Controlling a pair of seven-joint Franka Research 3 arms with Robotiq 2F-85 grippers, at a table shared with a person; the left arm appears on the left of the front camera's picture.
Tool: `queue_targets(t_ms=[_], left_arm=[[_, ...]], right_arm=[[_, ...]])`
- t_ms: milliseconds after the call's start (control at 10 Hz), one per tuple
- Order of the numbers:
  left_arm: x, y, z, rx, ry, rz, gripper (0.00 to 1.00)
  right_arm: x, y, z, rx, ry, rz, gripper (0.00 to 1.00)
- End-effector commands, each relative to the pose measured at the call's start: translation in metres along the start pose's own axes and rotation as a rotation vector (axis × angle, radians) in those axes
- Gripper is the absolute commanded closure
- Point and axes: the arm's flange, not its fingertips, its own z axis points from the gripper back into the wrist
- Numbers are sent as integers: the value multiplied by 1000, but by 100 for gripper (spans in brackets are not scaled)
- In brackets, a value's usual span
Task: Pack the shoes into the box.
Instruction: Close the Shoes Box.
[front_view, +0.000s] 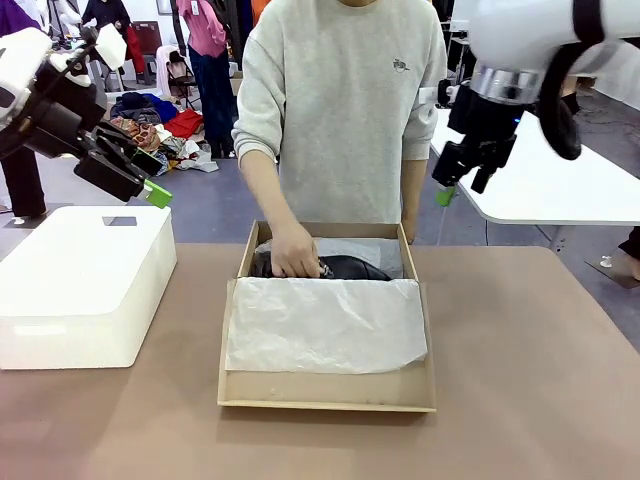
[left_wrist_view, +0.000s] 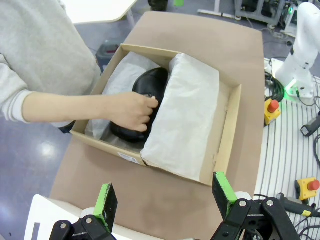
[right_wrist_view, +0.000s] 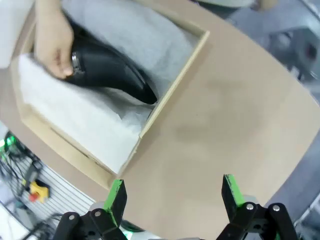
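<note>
nearest the robot's side, bare brown tabletop (front_view: 520, 400) runs up to the front wall of the brown cardboard box (front_view: 325, 392), which sits open around the middle of it. off to the robot's left, well apart from it, a bigger white box (front_view: 80, 285) stands on the same tabletop. a sheet of white tissue paper (front_view: 325, 325) is spread over the near part of the cardboard box and hides whatever lies under it. just past the paper's far edge, one black glossy shoe (front_view: 352, 268) lies inside the box along its far wall, on more tissue, with its pointed toe toward the robot's right. the person's hand (front_view: 295, 255) is on the heel end of the shoe, fingers curled over it. both arms are raised above the tabletop, one to either side. the left tool (left_wrist_view: 163, 189) hovers over the white box's side, its green-padded fingers spread wide with nothing between them. the right tool (right_wrist_view: 173, 186) hangs high to the right of the cardboard box, likewise wide open and holding nothing. the person stands at the far edge in a grey sweatshirt, the other arm hanging by the box's far right corner. farther back on the left, a heap of clothes (front_view: 150, 125) lies on the floor.
</note>
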Motion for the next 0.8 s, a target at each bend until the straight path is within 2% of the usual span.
queue_targets(t_ms=[0, 200, 400, 700], left_arm=[[0, 1, 0, -12, -15, -13, 0], [0, 1, 0, -12, -15, -13, 0], [0, 1, 0, -12, -15, -13, 0], [0, 1, 0, -12, -15, -13, 0]], right_arm=[[-28, -23, -7, 99, -45, 163, 0], [-38, -33, -12, 77, -41, 277, 0], [-30, -31, -9, 60, -24, 219, 0], [-30, -31, -9, 60, -24, 219, 0]])
